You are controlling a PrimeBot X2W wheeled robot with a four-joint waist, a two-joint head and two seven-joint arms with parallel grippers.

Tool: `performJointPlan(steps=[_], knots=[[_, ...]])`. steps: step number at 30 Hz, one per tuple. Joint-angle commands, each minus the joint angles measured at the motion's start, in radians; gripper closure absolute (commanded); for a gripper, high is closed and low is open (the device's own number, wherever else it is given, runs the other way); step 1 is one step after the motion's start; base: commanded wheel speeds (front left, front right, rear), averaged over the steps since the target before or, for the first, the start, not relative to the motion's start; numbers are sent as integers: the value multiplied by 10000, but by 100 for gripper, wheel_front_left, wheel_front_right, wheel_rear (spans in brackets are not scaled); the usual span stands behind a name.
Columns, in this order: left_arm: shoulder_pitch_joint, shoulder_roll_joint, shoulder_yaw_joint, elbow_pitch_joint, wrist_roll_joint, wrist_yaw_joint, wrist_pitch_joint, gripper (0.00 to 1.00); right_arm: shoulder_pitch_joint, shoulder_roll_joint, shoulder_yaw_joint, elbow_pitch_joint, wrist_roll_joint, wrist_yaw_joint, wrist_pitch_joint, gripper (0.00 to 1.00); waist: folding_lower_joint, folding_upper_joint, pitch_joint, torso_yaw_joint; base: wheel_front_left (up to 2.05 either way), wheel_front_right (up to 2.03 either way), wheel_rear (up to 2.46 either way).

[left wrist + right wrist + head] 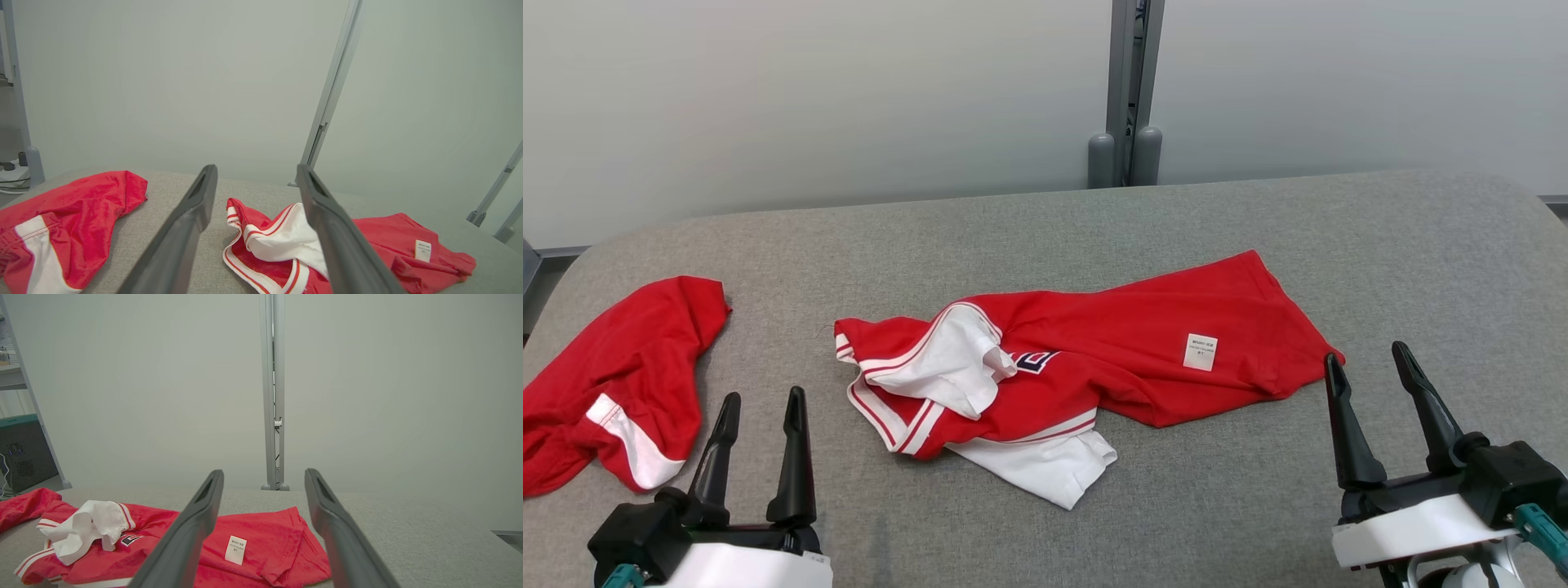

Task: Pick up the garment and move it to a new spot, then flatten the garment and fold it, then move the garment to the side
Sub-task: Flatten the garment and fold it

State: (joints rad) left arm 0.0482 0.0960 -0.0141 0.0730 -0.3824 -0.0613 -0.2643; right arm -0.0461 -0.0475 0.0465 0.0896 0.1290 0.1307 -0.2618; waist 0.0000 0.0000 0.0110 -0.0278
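The grey desk (1094,220) carries the crumpled red-and-white garment (1127,343) at its middle, not yet flattened. A second red garment (613,367) lies well apart on the left. The left claw (764,394) and right claw (1365,351) hover wide and empty, apparently poised to grasp. The garment's exposed label (1201,352) suggests it lies inside out.

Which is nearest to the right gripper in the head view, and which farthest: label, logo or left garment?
1. label, just left of the right gripper
2. logo, at the middle
3. left garment, at the far left
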Motion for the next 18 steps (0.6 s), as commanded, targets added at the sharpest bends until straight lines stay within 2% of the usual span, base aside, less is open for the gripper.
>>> performJointPlan(steps=[1, 18], knots=[[-155, 6, 72, 52, 79, -77, -2, 0, 16, -55, 1, 18, 18, 1, -49, 0, 0, 0, 4, 2, 0, 0, 0], [-312, -185, 224, 340, 309, -337, -2, 0, -65, -56, -22, 87, -8, 1, -49, 0, 0, 0, 83, 20, 0, 0, 0]])
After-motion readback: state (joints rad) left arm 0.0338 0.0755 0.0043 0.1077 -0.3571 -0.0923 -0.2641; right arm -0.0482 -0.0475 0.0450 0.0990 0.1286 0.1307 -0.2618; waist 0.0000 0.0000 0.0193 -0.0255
